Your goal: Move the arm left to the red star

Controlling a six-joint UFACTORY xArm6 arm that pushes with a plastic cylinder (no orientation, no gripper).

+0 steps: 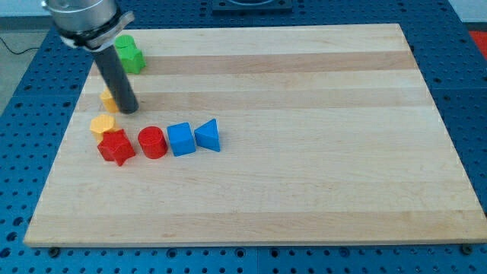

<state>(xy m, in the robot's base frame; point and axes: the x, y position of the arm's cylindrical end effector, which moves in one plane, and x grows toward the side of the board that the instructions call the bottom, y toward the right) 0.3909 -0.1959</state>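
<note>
A pale wooden board (304, 152) lies on a blue perforated table (472, 114). A dark straight rod comes down from the view's top left, and my tip (128, 111) rests on the board near its left edge. The arm has no hand or gripper, so nothing opens, closes or grips; it can only push.

The task's thing, a red star-shaped block (116, 146), sits low on the board's left side, just below and slightly left of my tip, apart from it. Between them, a little to the left, lies a flat yellow-orange rounded block (102, 124), touching or nearly touching the star's top. A second yellow block (109, 97) is partly hidden behind the rod, so its shape cannot be made out.

To the star's right runs a close row: a red cylinder (152, 142), a blue cube (180, 139) and a blue triangular wedge (208, 135), each just beside the next. A green block (129, 54) of irregular shape sits near the top left corner, partly behind the rod.

The tip stands above the star, not at its left. Reaching that side likely means skirting the yellow-orange block, which could otherwise be nudged into the star.
</note>
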